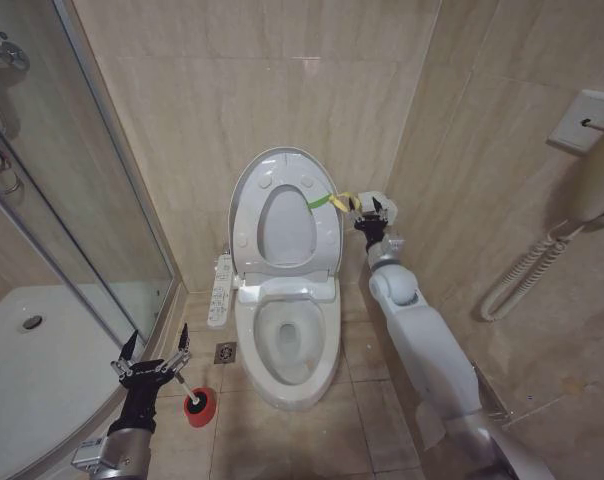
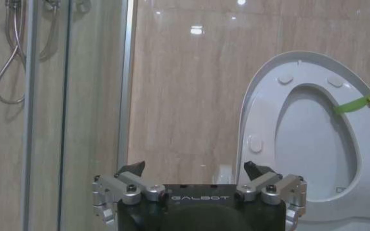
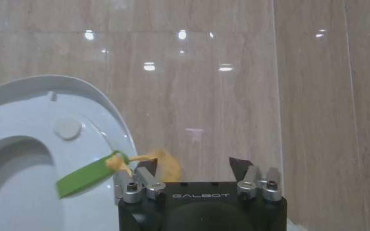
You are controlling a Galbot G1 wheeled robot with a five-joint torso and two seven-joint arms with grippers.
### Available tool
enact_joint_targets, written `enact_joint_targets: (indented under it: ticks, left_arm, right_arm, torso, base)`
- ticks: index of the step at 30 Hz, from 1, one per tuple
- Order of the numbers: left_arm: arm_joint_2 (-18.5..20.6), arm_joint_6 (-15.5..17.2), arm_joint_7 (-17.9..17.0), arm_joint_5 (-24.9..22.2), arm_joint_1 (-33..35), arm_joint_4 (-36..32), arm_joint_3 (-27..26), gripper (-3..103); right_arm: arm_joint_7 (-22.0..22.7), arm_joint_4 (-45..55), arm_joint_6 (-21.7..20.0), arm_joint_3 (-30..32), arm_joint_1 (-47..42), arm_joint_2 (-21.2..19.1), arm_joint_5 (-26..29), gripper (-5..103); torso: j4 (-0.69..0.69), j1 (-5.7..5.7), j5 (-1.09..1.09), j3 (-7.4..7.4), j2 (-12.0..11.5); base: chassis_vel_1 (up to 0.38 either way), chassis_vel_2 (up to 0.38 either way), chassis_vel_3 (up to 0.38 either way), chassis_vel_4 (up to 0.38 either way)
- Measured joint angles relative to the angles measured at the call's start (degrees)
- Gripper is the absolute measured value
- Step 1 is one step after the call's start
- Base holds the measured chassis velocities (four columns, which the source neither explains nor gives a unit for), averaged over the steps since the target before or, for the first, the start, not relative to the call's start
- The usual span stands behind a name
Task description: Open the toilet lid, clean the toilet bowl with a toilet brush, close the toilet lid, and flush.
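Note:
The toilet lid stands upright against the wall with the ring seat raised against it, above the open toilet bowl. A yellow-green band hangs at the lid's right edge. My right gripper is open just right of that band; in the right wrist view the band lies beside one finger of the gripper. My left gripper is open low on the left, just above the toilet brush, whose white handle rises from a red cup. The left wrist view shows that gripper empty.
A glass shower enclosure with a white tray closes off the left side. A white button strip sits on the bowl's left flank, and a floor drain lies beside it. A wall phone with coiled cord hangs on the right wall.

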Motion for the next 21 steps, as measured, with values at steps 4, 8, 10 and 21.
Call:
enact_joint_targets:
  ticks: [4, 8, 10, 21]
  left_arm:
    - [0.0, 0.0, 0.0, 0.0, 0.0, 0.0, 0.0, 100]
    - [0.0, 0.0, 0.0, 0.0, 0.0, 0.0, 0.01, 100]
    - [0.0, 0.0, 0.0, 0.0, 0.0, 0.0, 0.0, 100]
    - [0.0, 0.0, 0.0, 0.0, 0.0, 0.0, 0.0, 100]
  right_arm:
    - [0.14, 3.8, -0.48, -0.02, -3.18, -1.14, 0.08, 79]
    - [0.3, 7.49, -0.96, 0.1, -6.69, -2.47, 0.6, 99]
    - [0.43, 8.53, -1.07, 0.2, -7.79, -2.79, 0.74, 99]
    - [5.17, 18.23, -4.49, 0.88, -19.21, -4.06, 2.94, 100]
  torso:
    - [0.0, 0.0, 0.0, 0.0, 0.0]
    - [-0.01, 0.0, 0.0, 0.0, 0.0]
    - [0.0, 0.0, 0.0, 0.0, 0.0]
    - [0.0, 0.0, 0.0, 0.0, 0.0]
  base:
    - [0.0, 0.0, 0.0, 0.0]
    - [0.0, 0.0, 0.0, 0.0]
    - [0.0, 0.0, 0.0, 0.0]
    - [0.0, 0.0, 0.0, 0.0]
